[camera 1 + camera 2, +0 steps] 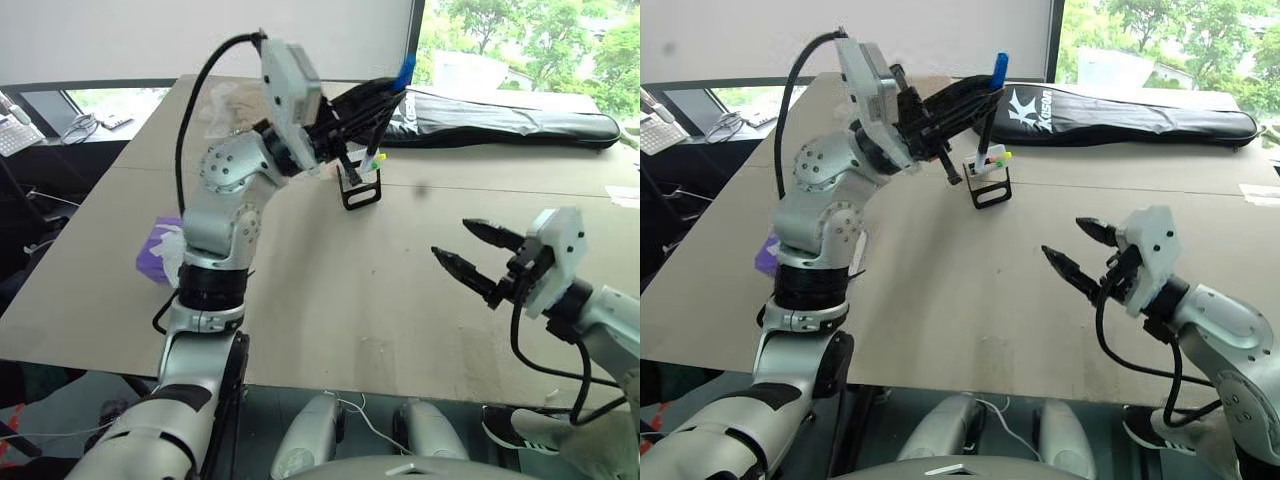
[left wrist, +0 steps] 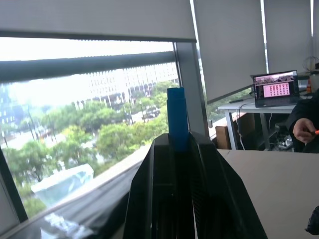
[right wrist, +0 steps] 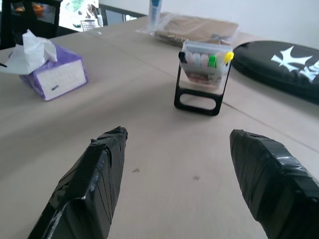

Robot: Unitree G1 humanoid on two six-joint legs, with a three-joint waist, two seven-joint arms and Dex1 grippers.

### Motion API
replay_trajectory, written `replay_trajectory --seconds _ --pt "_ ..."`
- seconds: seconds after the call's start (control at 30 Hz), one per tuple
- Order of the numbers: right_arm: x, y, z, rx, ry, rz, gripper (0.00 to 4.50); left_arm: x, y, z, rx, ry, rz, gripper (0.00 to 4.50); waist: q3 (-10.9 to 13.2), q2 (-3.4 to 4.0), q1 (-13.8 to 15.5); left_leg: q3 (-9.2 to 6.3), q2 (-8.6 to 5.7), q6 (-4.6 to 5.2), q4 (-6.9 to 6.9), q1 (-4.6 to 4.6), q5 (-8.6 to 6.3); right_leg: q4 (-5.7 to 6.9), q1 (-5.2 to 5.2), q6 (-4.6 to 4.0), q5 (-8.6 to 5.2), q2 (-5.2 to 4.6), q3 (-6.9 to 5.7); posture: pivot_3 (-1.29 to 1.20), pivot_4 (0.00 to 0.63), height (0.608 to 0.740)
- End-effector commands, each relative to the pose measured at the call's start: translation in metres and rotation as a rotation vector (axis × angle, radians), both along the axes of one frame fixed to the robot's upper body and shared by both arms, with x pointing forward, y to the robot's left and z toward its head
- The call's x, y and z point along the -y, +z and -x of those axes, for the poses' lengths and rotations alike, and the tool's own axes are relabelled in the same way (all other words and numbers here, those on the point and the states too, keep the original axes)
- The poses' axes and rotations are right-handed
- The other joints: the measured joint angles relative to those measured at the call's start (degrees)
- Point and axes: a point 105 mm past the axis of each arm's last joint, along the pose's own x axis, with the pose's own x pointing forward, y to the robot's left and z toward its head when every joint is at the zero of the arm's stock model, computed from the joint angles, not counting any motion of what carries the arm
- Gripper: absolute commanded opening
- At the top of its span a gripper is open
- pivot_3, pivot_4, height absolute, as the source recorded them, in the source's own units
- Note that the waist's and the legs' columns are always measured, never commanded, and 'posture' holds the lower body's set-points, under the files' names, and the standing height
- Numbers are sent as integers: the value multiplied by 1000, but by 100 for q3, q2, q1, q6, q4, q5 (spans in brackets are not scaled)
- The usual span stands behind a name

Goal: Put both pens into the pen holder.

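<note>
- The pen holder (image 1: 989, 177) is a small black stand with a pale top. It sits on the big tan table (image 1: 940, 290). Everything here is placed from it.
- Yellow and green tips poke out of the pen holder's top.
- The left claw (image 1: 985, 100) hangs well above the pen holder. Its two black fingers are squeezed together on a pen (image 1: 990, 105).
- That pen is dark with a blue end (image 2: 178, 118). The blue end sticks up past the fingers. The pen's low end is up in the air, well clear of the pen holder.
- The right claw (image 1: 475, 255) is well apart from the pen holder, on the side near the robot and off to the right. It is up off the table.
- The right claw's fingers (image 3: 94, 174) are spread wide apart. Nothing is between them, and they touch nothing.
- A long black bag (image 1: 1120, 115) lies behind the pen holder, at the far side of the table.
- A purple tissue box (image 3: 52, 72) sits to the left of the pen holder, well apart from it.
- A flat brown packet in a clear wrap (image 3: 194, 30) lies behind the pen holder.
</note>
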Motion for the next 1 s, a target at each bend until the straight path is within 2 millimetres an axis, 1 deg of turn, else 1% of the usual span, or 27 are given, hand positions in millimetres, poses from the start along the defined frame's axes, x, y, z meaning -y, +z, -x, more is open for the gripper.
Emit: replay_trajectory --seconds 0.03,0.1,0.13,0.2,0.3,0.37,0.43,0.6,0.8,0.93,1.0 --pt "-6 17 1 85 22 -61 3541 8 -13 -5 293 23 -152 36 0 0 -2 -1 1 0 -6 1 0 0 -1 -1 -1 0 2 0 150 740" --pt "-8 21 2 102 25 -81 3541 9 -14 -13 365 32 -166 36 3 0 -6 2 1 0 -9 -1 0 -2 -8 -1 -1 1 2 0 150 740" --pt "-8 23 3 110 29 -85 3541 10 -17 -17 396 30 -185 36 6 -5 -3 1 1 0 -9 -5 0 -2 -9 -1 -1 0 2 0 150 740" --pt "-10 25 5 123 34 -85 3541 11 -29 -25 451 40 -237 36 7 -8 -4 0 -2 2 -3 -11 -1 -4 -13 0 0 0 -1 0 150 740" --pt "-10 26 5 135 25 -83 3541 10 -48 -39 481 59 -300 36 7 -8 -11 2 -5 11 1 -12 -6 -5 -12 1 0 -2 -1 0 150 740" --pt "-10 28 6 140 16 -84 3541 10 -56 -46 469 73 -327 36 8 -9 -20 4 -6 12 0 -12 -7 -3 -13 1 -1 -1 0 0 150 740" --pt "-8 28 7 142 7 -79 3541 9 -58 -50 456 84 -325 36 9 -11 -24 2 -6 13 0 -13 -7 0 -15 2 -1 2 -3 0 150 740" --pt "-6 29 10 149 -11 -72 3541 6 -64 -53 446 93 -325 36 11 -14 -41 0 -6 15 4 -19 -8 0 -17 2 -1 2 -6 0 150 740" --pt "-5 26 12 145 -13 -64 3541 -7 -79 -64 404 171 -372 36 11 -14 -129 -1 -6 17 6 -17 -9 7 -16 2 -1 5 -7 0 150 740" --pt "-4 25 13 142 -14 -59 3541 -15 -77 -71 409 245 -364 36 11 -14 -166 0 -7 17 6 -17 -9 7 -16 3 -1 5 -5 0 150 740" --pt "-3 24 14 142 -15 -58 3541 -18 -73 -71 413 258 -333 36 11 -14 -166 1 -7 17 6 -16 -9 9 -16 3 -1 6 -5 0 150 740"
